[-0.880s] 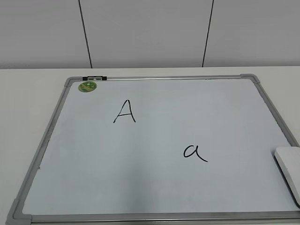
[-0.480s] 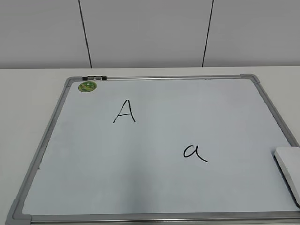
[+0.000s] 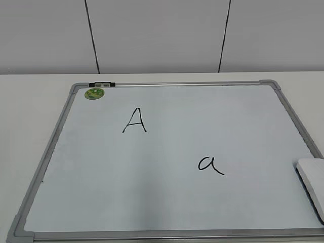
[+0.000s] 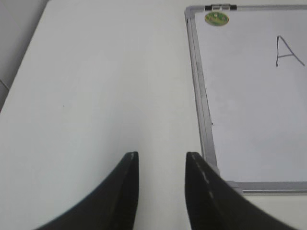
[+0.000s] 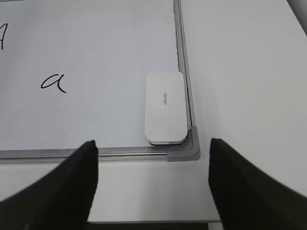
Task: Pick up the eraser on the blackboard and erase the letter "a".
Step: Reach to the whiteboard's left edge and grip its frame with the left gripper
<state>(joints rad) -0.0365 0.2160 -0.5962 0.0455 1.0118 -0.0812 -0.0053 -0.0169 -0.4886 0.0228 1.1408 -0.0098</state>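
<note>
The blackboard (image 3: 162, 202) is a white board with a grey frame lying flat on the table. The small letter "a" (image 3: 210, 165) is written right of its middle; it also shows in the right wrist view (image 5: 53, 82). The white eraser (image 5: 165, 106) lies on the board in its near right corner, and at the right edge of the exterior view (image 3: 313, 182). My right gripper (image 5: 152, 146) is open and empty, above the table just in front of that corner. My left gripper (image 4: 160, 158) is open and empty over the bare table, left of the board's frame (image 4: 200, 96).
A capital "A" (image 3: 134, 120) is written on the board's upper left. A round green magnet (image 3: 94, 93) and a small clip (image 3: 102, 84) sit at the top left corner. The table's near edge (image 5: 192, 221) shows below my right gripper.
</note>
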